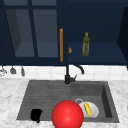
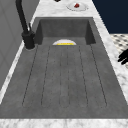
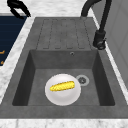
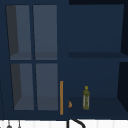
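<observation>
My left hand [image 1: 36,115] floats at the front edge of the grooved draining board [image 1: 45,97], left of the basin, with loosely spread fingers and nothing in it. The left side view has this hand [image 2: 123,57] over the counter's front strip, and it sits top left in the right side view as the hand [image 3: 17,7]. A white plate [image 3: 62,93] lies in the sink basin [image 3: 100,75] with a yellow corn cob [image 3: 62,86] on it. A big red ball [image 1: 67,115] covers the sink's front edge and part of the plate [image 1: 93,110] in the front view.
The black faucet [image 1: 68,75] stands behind the sink; the drain [image 3: 82,80] lies beside the plate. An olive bottle [image 4: 86,98] and a small orange thing [image 4: 70,104] stand on the open cabinet shelf, right of the glass door's wooden handle [image 4: 61,97]. A small plate with something red [image 2: 77,5] rests on the counter beyond the basin.
</observation>
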Tool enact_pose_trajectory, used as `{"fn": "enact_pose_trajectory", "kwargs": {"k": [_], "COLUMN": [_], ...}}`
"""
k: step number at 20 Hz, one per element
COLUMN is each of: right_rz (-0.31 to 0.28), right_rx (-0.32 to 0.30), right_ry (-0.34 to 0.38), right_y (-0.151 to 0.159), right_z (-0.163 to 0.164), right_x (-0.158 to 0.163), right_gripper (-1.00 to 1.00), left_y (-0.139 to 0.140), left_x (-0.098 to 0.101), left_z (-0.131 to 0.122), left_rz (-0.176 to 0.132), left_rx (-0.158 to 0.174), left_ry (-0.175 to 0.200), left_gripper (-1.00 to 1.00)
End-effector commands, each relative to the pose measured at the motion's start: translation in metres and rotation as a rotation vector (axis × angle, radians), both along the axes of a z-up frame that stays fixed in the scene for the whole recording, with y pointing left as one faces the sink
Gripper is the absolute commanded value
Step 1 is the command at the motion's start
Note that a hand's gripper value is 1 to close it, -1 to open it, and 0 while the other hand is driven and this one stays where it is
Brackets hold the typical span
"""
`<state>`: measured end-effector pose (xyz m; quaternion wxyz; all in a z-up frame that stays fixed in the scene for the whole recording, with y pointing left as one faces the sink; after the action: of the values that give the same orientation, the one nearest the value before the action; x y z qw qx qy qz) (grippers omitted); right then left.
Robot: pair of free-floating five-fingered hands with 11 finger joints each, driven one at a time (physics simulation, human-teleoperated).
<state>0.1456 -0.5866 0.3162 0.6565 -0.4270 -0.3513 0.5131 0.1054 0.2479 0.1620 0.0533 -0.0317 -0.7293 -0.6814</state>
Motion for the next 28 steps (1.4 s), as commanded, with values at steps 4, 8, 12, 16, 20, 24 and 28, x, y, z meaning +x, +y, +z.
{"fn": "enact_pose_trajectory", "kwargs": {"k": [4, 8, 12, 16, 20, 24, 28], "right_rz": [-0.01, -0.011, -0.018, -0.018, -0.018, -0.024, -0.033], "right_rx": [-0.162, -0.226, -0.287, -0.339, -0.385, -0.436, -0.437], "right_ry": [0.008, 0.037, 0.007, 0.003, 0.003, 0.026, 0.037], "right_y": [-0.005, -0.004, 0.002, 0.008, 0.016, 0.03, 0.034], "right_z": [-0.024, -0.041, -0.059, -0.079, -0.099, -0.115, -0.126], "right_x": [0.026, 0.031, 0.04, 0.05, 0.06, 0.074, 0.089], "right_gripper": [-1.0, -1.0, -1.0, -1.0, -1.0, -1.0, -1.0], "left_y": [0.0, 0.0, 0.0, 0.0, 0.0, 0.0, 0.0], "left_x": [0.0, 0.0, 0.0, 0.0, 0.0, 0.0, 0.0], "left_z": [0.0, 0.0, 0.0, 0.0, 0.0, 0.0, 0.0], "left_rz": [0.0, 0.0, 0.0, 0.0, 0.0, 0.0, 0.0], "left_rx": [0.0, 0.0, 0.0, 0.0, 0.0, 0.0, 0.0], "left_ry": [0.0, 0.0, 0.0, 0.0, 0.0, 0.0, 0.0], "left_gripper": [0.0, 0.0, 0.0, 0.0, 0.0, 0.0, 0.0]}}
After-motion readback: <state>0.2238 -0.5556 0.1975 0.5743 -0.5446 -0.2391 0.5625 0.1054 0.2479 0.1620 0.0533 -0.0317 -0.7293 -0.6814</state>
